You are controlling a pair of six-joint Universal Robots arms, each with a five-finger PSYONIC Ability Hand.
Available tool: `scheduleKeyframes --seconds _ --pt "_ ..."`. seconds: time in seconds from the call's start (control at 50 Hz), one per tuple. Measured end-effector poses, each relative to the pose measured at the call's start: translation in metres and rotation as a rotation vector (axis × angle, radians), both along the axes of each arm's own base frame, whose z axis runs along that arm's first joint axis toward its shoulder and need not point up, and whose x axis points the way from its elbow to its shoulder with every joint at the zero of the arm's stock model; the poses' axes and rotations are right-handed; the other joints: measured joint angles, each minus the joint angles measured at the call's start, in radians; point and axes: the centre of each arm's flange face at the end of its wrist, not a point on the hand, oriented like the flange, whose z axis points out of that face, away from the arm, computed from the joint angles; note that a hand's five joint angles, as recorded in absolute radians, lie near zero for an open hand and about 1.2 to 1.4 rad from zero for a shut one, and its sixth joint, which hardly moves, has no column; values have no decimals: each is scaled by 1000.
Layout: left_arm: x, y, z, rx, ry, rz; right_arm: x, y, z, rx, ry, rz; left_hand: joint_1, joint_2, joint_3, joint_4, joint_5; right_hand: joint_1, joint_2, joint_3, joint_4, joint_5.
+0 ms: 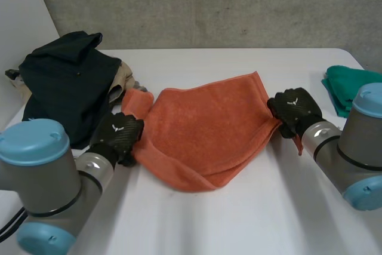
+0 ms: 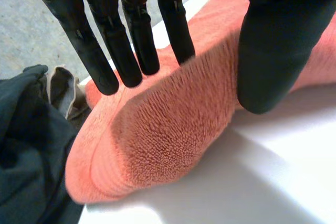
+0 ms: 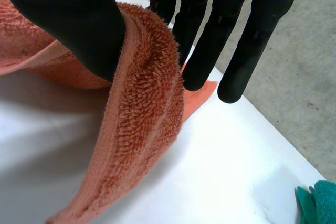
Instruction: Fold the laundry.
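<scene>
A white table (image 1: 239, 225) runs up to a rough grey concrete wall (image 1: 209, 4) at the back, with a plain white panel (image 1: 21, 22) meeting it at the left.

- towel (image 1: 203, 126): plain orange terry, no print; a ribbed band of the same orange runs along the hem.
- dark garment (image 1: 65, 82): very dark blue-green, near black, unpatterned.
- beige cloth (image 1: 117, 91): plain, pale beige.
- green cloth (image 1: 346, 85): teal green, plain.
- counter (image 1: 239, 219): white.
- wall (image 1: 239, 4): mottled grey concrete.
- left hand (image 1: 119, 135), right hand (image 1: 293, 108): black, each with a small white mark on its back; fingers (image 2: 131, 51) black.
- left arm (image 1: 36, 171), right arm (image 1: 364, 141): grey, with light-blue caps.
</scene>
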Motion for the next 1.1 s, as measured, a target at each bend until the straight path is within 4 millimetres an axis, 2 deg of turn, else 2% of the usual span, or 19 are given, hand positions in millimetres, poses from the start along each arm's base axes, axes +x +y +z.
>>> scheduleKeyframes --seconds 0.02,0.08,0.14,0.24,0.32,0.38,0.5,0.66,0.76,0.78,0.8,0.82,0.84,0.88,0.92,0.98,1.02,1.08,1.1 --pt "2 4 6 5 -7 1 -1 1 -1 0 11 1 -99 -89 -97 -91 -91 0 0 0 0 0" --pt "3 7 18 3 -10 2 -3 1 -2 -2 22 -2 -193 -181 -191 -174 -175 0 0 0 0 0" --pt "4 8 45 -29 5 4 -7 -1 -2 -6 30 -11 -362 -362 -368 -364 -363 0 0 0 0 0" --pt "0 -3 79 -79 34 3 -9 -1 -3 -3 30 -19 -392 -405 -413 -403 -409 0 0 0 0 0" --pt "-6 -18 88 -83 36 1 -10 0 -4 2 30 -21 -392 -405 -413 -403 -409 0 0 0 0 0" --pt "-11 -33 82 -56 13 0 -10 0 -5 6 31 -21 -392 -405 -413 -403 -409 0 0 0 0 0" --pt "-19 -60 45 19 -83 -7 -11 2 -6 13 33 -21 -392 -405 -413 -403 -409 0 0 0 0 0" --pt "-16 -88 5 47 -208 -14 -11 4 -8 20 36 -20 -349 -351 -361 -348 -341 0 0 0 0 0" --pt "-14 -99 -9 57 -237 -11 -11 4 -9 21 37 -20 -114 -146 -156 -135 -136 0 0 0 0 0" --pt "-13 -102 -12 61 -241 -7 -12 3 -8 20 38 -21 141 119 89 110 93 0 0 0 0 0" --pt "-12 -104 -13 62 -242 -3 -12 3 -8 18 40 -23 275 252 238 242 219 0 0 0 0 0" --pt "-11 -104 -13 63 -242 -1 -12 2 -8 17 41 -24 275 252 238 242 219 0 0 0 0 0" --pt "-10 -105 -13 63 -242 4 -13 1 -7 13 45 -26 426 434 412 437 397 0 0 0 0 0" --pt "-9 -106 -11 59 -238 10 -14 0 -6 7 52 -29 426 434 417 442 400 0 0 0 0 0" --pt "-9 -104 0 40 -224 18 -17 -3 -1 -11 67 -35 426 468 448 477 404 0 0 0 0 0" --pt "-9 -99 26 -9 -183 28 -20 -6 10 -44 92 -43 426 472 453 483 404 0 0 0 0 0" --pt "-8 -91 56 -60 -131 37 -24 -7 24 -76 123 -49 426 472 453 483 404 0 0 0 0 0" --pt "-6 -81 89 -116 -63 48 -29 -8 42 -107 161 -55 426 472 453 483 404 0 0 0 0 0" --pt "-4 -75 108 -147 -20 54 -32 -7 55 -126 183 -60 426 473 453 483 404 0 0 0 0 0"
